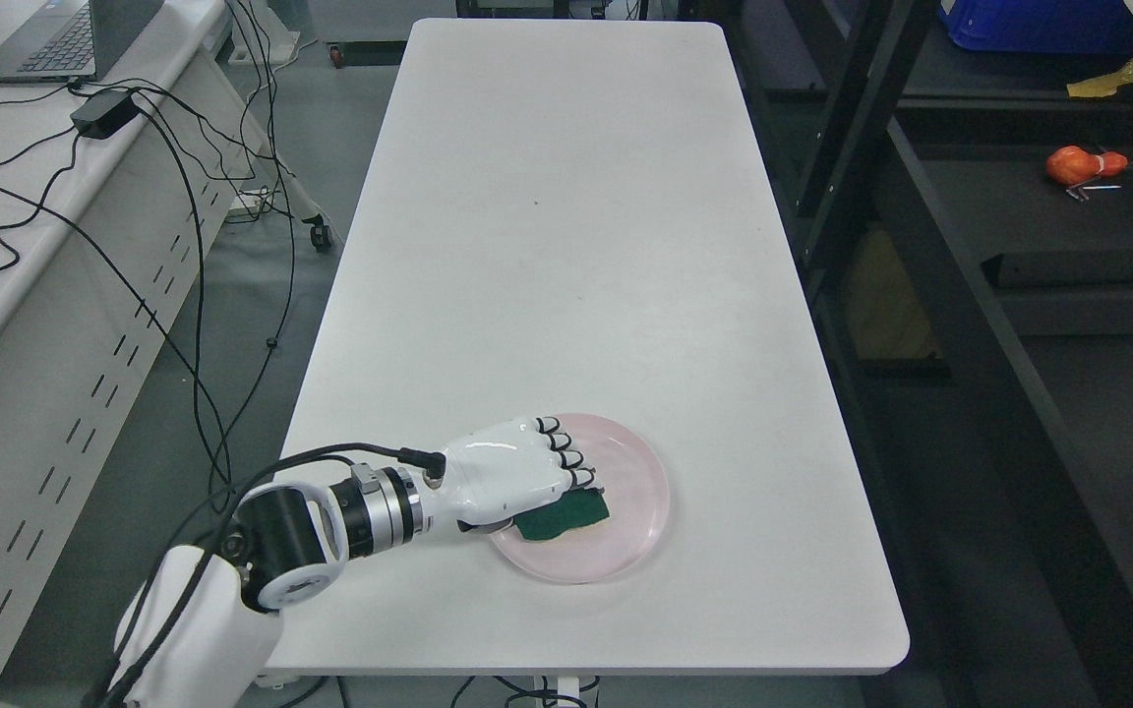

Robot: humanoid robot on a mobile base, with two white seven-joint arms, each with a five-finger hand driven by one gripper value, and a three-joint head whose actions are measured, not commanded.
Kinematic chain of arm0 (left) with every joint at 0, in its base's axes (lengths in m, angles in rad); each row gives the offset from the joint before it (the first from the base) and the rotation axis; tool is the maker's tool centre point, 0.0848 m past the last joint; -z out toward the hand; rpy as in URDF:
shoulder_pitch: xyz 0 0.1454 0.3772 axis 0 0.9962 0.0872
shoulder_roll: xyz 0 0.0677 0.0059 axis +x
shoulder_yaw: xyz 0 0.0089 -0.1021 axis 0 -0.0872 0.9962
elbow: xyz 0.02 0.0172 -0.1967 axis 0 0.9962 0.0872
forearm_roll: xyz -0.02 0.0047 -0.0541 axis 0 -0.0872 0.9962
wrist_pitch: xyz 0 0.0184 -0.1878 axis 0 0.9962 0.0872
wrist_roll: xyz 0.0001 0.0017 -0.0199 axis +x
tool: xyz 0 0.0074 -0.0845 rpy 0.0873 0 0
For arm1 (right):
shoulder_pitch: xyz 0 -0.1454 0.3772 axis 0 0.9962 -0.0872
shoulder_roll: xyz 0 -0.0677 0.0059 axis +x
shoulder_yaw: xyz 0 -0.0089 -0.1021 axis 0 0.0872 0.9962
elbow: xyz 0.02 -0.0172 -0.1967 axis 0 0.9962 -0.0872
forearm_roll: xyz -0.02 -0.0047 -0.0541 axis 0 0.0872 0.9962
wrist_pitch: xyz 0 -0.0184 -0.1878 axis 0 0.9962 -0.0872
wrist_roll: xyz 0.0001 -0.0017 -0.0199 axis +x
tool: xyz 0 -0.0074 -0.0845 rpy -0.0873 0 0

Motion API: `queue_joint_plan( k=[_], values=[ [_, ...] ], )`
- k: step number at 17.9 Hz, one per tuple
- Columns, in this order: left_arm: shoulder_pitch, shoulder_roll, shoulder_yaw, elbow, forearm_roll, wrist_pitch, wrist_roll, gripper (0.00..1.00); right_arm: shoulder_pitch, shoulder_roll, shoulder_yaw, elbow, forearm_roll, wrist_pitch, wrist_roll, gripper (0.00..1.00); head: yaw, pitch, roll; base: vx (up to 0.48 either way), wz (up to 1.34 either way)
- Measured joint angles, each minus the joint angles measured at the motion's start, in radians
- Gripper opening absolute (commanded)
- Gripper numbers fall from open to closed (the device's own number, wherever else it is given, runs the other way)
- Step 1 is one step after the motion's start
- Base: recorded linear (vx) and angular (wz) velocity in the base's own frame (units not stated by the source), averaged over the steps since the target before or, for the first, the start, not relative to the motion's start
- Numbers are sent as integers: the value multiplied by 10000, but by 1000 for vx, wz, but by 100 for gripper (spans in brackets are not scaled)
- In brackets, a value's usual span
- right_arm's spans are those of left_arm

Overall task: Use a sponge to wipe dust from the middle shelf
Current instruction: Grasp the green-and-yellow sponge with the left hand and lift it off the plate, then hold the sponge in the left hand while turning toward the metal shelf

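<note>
Nearest us, our left arm [262, 551] reaches in from the lower left, and our left hand [512, 470] lies over the left side of a pink plate [640, 511] at the near end of the white counter [566, 246]. The fingers [566, 457] curl down over a green sponge [566, 513] that rests in the plate; we judge them closing on it, though whether the grip is firm we cannot tell. To do this step well, we should pinch the sponge squarely, then lift straight up so the plate does not slide. The dark shelf [1039, 265] stands to the right, well apart. Our right hand is out of view.
</note>
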Motion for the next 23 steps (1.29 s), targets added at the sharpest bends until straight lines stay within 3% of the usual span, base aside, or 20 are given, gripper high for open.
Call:
queue_joint_plan(
  k=[4,11,16,19,23],
  values=[
    [410,-470,734,143,1344,39,29,0,0,0,0,0,0,0,0,100,0,0,0,0,0],
    [1207,-1180,1940,549,5108,-60,130,0,0,0,0,0,0,0,1,100,0,0,0,0,0],
    [1992,-1778,2717,719,8978,-71,368,0,1,0,0,0,0,0,3,100,0,0,0,0,0],
    [2388,-1971,2972,741,10907,-55,1456,0,4,0,-1,0,0,0,3,100,0,0,0,0,0],
    [2756,-2167,3184,754,12252,26,3128,0,-1,0,-1,0,0,0,3,100,0,0,0,0,0]
  ],
)
